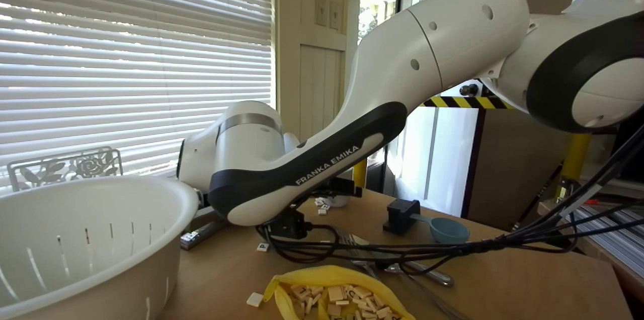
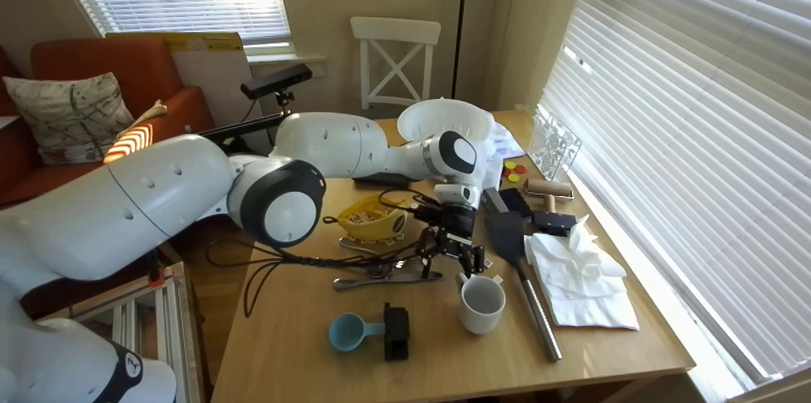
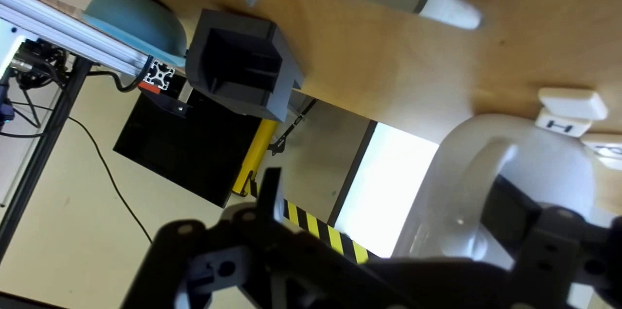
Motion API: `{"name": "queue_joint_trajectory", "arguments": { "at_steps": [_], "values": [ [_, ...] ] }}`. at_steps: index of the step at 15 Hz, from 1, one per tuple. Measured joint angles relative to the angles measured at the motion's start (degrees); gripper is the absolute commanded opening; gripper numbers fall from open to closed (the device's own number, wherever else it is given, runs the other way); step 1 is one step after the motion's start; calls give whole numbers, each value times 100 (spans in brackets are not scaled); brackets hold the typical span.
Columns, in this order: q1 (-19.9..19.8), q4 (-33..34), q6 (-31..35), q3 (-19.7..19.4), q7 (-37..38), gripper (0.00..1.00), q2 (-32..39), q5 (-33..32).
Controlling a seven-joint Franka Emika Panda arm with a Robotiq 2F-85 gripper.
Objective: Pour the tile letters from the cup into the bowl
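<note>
Pale grey-white and mug-shaped, the cup [image 2: 480,314] stands upright on the wooden table [image 2: 304,358], its long axis vertical and its mouth facing up. Its handle points toward the gripper [image 3: 388,200], which hangs just beside the cup on that side. The jaws are spread wide apart; in the wrist view one finger [image 3: 510,212] overlaps the cup at the handle, and whether it touches cannot be told. A few letter tiles [image 3: 563,124] lie just beside the cup's foot, one of them marked H. What the cup holds cannot be made out.

Next to the cup runs a long spatula [image 2: 538,314], and beyond that from the cup lies a white cloth [image 2: 576,292]. On the cup's opposite side stands a black block [image 2: 396,333], with a blue scoop [image 2: 346,333] farther from the cup, its handle meeting the block. Well apart from the cup, past the gripper, a yellow pouch [image 1: 322,274] holds many more letter tiles. Farthest from the cup stands the big white bowl [image 1: 110,204], mouth up, its wall cut with slits.
</note>
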Motion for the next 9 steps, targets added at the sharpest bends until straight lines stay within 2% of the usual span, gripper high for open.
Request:
{"name": "queue_joint_trajectory", "arguments": {
  "at_steps": [9],
  "values": [
    [60, 1, 528, -128, 106, 100, 20, 0]
  ]
}}
